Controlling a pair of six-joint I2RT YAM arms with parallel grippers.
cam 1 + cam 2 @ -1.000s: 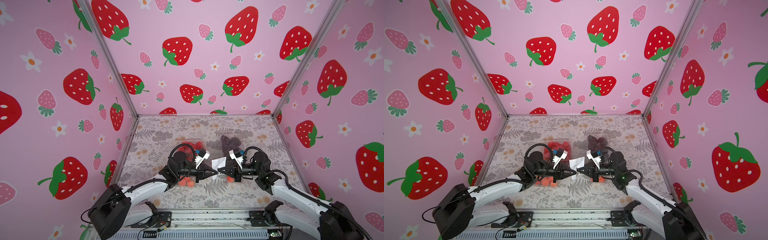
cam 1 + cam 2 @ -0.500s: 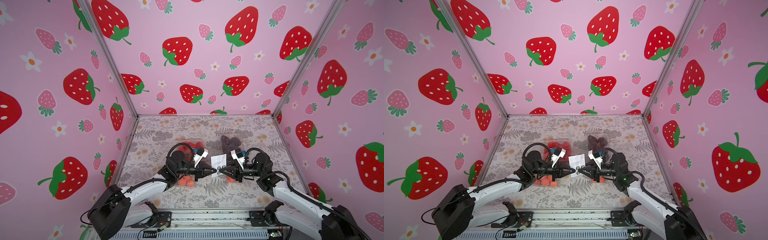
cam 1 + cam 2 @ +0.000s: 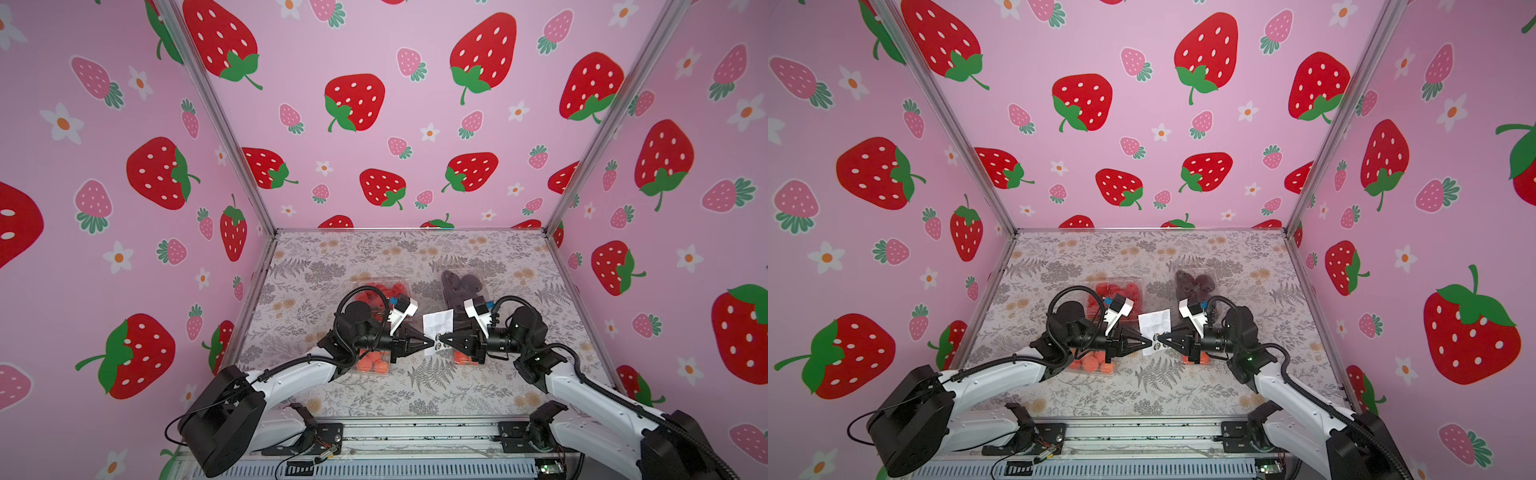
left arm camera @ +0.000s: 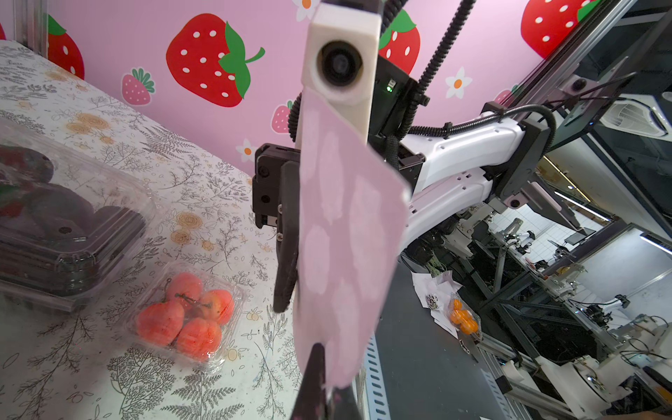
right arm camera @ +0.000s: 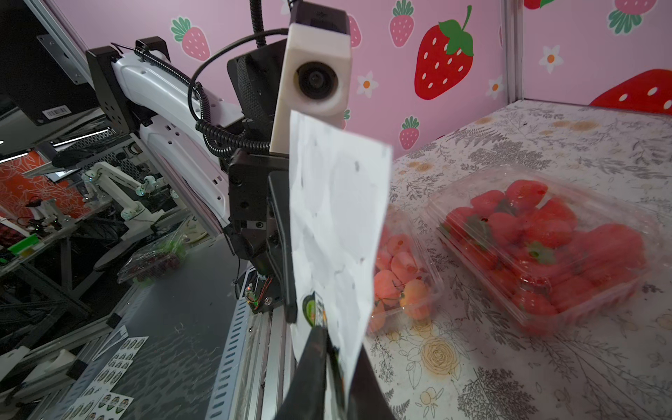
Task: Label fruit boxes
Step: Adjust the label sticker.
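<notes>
Your left gripper (image 3: pixel 432 343) is clamped tight on the white sticker sheet (image 3: pixel 438 322), held upright between the arms. Your right gripper (image 3: pixel 441 342) is slightly open, closing on the same lower edge. Only the right wrist view shows a green sticker (image 5: pixel 311 309) there. On the table (image 3: pixel 415 399), the strawberry box (image 3: pixel 384 289) and dark-fruit box (image 3: pixel 461 284) sit farther back, and the orange-pink fruit box (image 3: pixel 372 365) and small box (image 4: pixel 185 316) lie beneath the arms.

Sheet (image 3: pixel 438 322) between fruit boxes (image 3: pixel 461 284) (two each side)

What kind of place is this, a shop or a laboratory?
Probably a robotics laboratory: a booth with strawberry-print walls on an aluminium frame, and more robot arms on benches outside it.
</notes>
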